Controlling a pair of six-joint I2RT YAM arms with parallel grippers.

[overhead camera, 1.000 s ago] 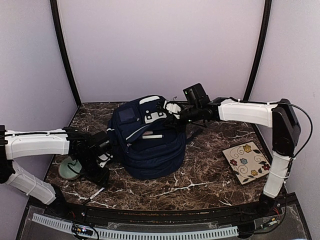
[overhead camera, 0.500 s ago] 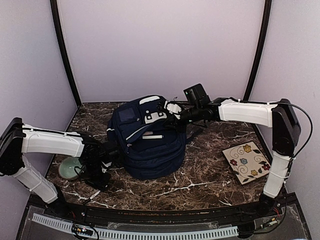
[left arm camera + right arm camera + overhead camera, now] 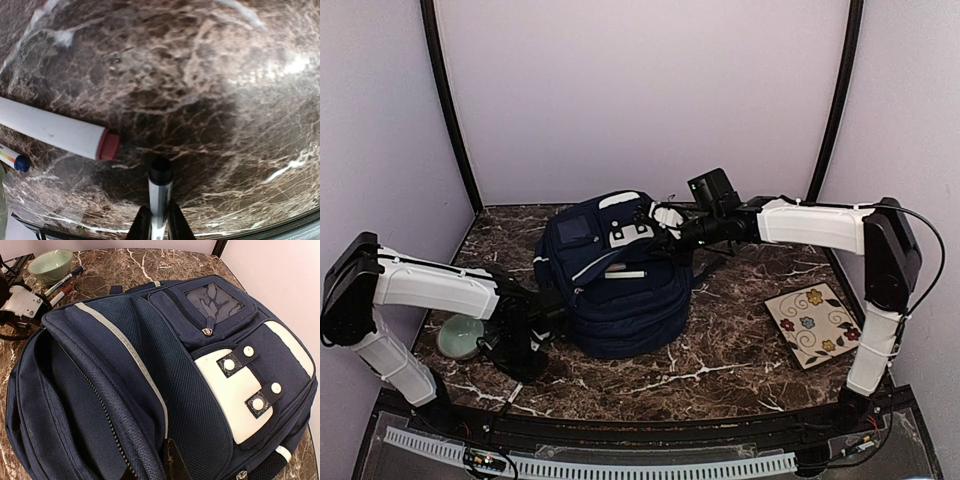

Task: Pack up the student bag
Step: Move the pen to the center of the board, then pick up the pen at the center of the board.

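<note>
Left wrist view has the left fingers point(image 3: 141, 227) narrowed onto a black-capped pen point(image 3: 160, 192), 1 finger on each side of the barrel. It looks like a firm pinch, though only the fingertips are in frame. The right fingers point(image 3: 173, 462) are pinched shut on the fabric lip of the student bag point(image 3: 620, 275), holding its main pocket open. The bag sits mid-surface, with the left fingers just off its left side.

Also left of the bag, 2 more markers lie on the surface point(image 3: 720, 370), 1 red-capped point(image 3: 55, 131) and 1 blue-capped point(image 3: 14, 160). They rest between the bag and a green bowl point(image 3: 458, 338). A flowered tile point(image 3: 813, 325) lies well apart to the bag's right.

The likeliest trouble is the pen. It juts forward from a narrow grip, so it could pivot or slide out on the way to the bag. Its capped end could also catch on the zipper edge instead of entering the pocket. The right fingers hold only a thin fold, and if it slips free the mouth would sag shut. A low swing could knock the red-capped marker.

From above, the left wrist hides its own fingers and part of the pen. The pen's rear end and most of the blue-capped marker are cut off. The pocket's interior is too dark to show its contents. Whether the pen has left the surface cannot be told.
</note>
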